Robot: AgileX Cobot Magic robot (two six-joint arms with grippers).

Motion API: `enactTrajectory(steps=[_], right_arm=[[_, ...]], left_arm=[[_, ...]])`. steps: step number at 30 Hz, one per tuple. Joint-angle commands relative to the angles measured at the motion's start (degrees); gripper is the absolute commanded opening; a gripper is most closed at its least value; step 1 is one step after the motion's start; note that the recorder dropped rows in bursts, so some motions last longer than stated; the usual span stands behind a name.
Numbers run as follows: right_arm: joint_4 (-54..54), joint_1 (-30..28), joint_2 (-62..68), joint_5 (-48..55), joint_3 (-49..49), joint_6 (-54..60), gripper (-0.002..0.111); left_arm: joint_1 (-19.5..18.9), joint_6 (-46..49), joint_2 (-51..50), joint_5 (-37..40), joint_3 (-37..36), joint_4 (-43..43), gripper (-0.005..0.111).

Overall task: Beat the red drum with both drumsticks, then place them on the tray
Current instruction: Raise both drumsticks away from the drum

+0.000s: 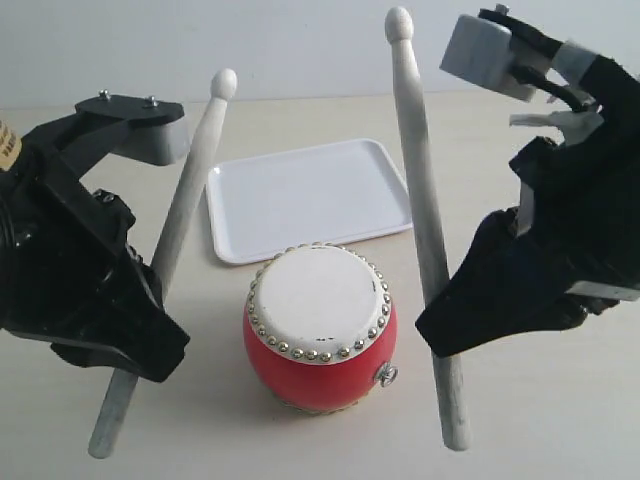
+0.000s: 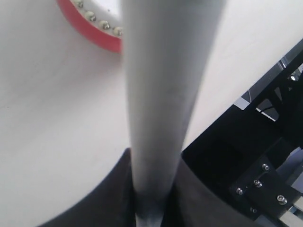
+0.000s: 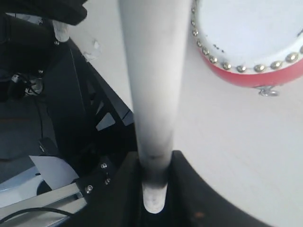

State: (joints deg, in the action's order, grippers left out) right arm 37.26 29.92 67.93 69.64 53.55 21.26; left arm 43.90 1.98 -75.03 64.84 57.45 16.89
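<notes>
The red drum (image 1: 320, 330) stands in the middle, cream head up, its metal ring facing front right. My left gripper (image 1: 150, 330) is shut on one drumstick (image 1: 185, 215), which leans up and right with its tip raised left of the tray. My right gripper (image 1: 440, 325) is shut on the other drumstick (image 1: 420, 200), held nearly upright, tip high above the drum's right side. Both tips are off the drumhead. In the left wrist view the stick (image 2: 163, 94) fills the middle, with the drum's edge (image 2: 94, 33) beside it. The right wrist view shows its stick (image 3: 151, 85) beside the drum (image 3: 251, 42).
The white tray (image 1: 310, 195) lies flat on the pale table behind the drum, with nothing on it. Black arm bodies stand at both sides of the drum.
</notes>
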Motion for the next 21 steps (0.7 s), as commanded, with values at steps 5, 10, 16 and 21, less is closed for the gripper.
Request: enactTrajectory(steps=[5, 10, 16, 21], right_arm=[[-10.8, 0.1, 6.1, -4.1, 5.3, -7.5, 0.000], [-15.9, 0.1, 11.3, -3.2, 9.7, -9.1, 0.000], [-21.4, 0.1, 18.1, -3.2, 15.5, -9.1, 0.000], [-24.6, 0.1, 24.8, -0.4, 21.5, -8.9, 0.000]], left_arm=[[0.1, -4.0, 1.3, -0.2, -5.9, 0.5, 0.000], [0.1, -4.0, 4.0, -0.4, -8.6, 0.5, 0.000], [0.1, -4.0, 7.8, -0.2, -10.3, 0.5, 0.000], [0.1, -4.1, 9.8, 1.2, -10.3, 0.5, 0.000]])
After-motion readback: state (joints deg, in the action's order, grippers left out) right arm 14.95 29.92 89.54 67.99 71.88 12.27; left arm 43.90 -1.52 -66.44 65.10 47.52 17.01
